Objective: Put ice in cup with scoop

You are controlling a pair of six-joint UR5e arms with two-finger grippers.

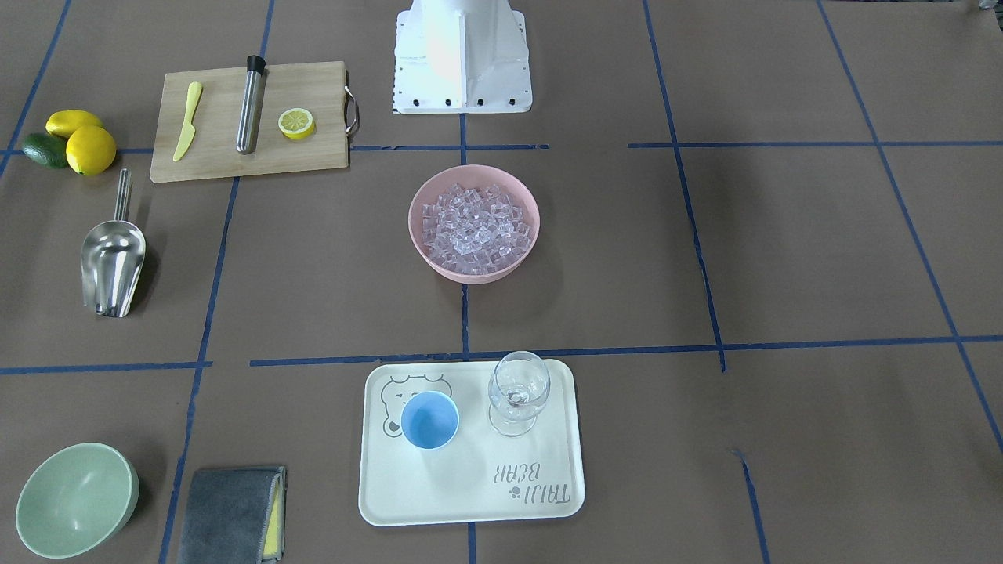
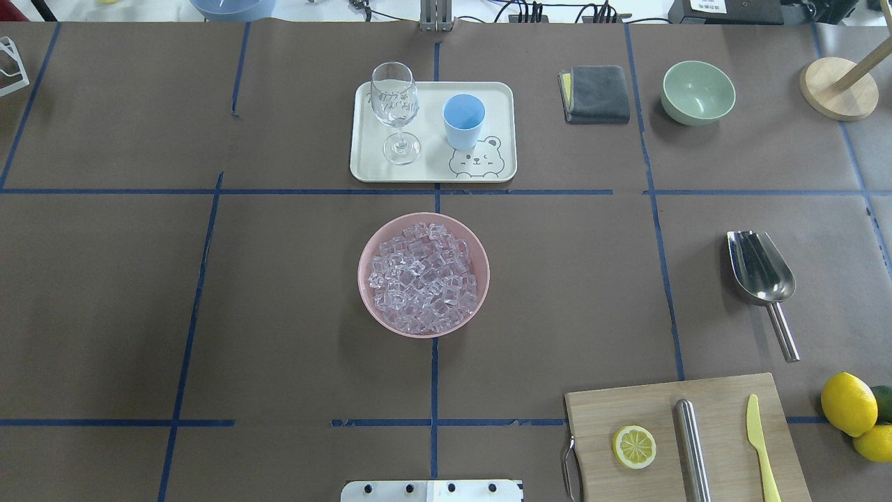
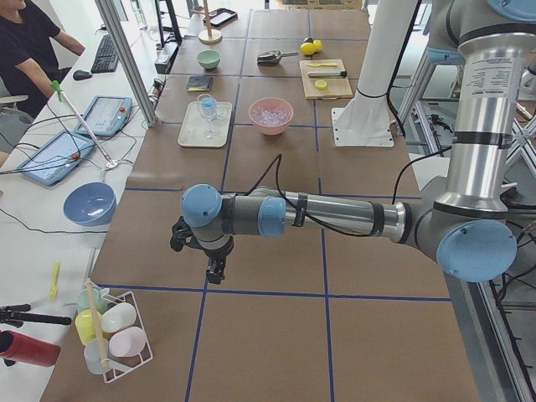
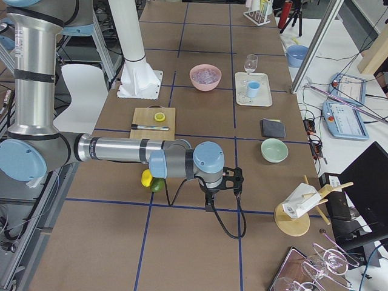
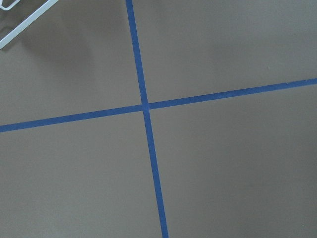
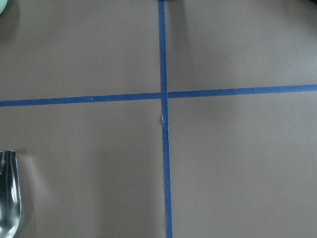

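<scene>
The ice (image 2: 423, 275) is a heap of clear cubes in a pink bowl (image 2: 369, 244) at the table's middle. The light-blue cup (image 2: 464, 120) stands upright and empty on a cream tray (image 2: 432, 174) beyond the bowl. The steel scoop (image 2: 761, 268) lies flat on the table at the right, handle toward the robot; its edge shows in the right wrist view (image 6: 7, 198). My left gripper (image 3: 215, 272) hangs over bare table far to the left. My right gripper (image 4: 209, 206) hangs over the table far to the right. Both are open.
A clear wine glass (image 2: 395, 104) stands on the tray beside the cup. A grey cloth (image 2: 596, 93) and a pale green bowl (image 2: 698, 90) lie at the far right. A cutting board (image 2: 725, 401) holds a lemon half, a steel cylinder and a yellow knife; lemons (image 2: 848, 403) lie beside it.
</scene>
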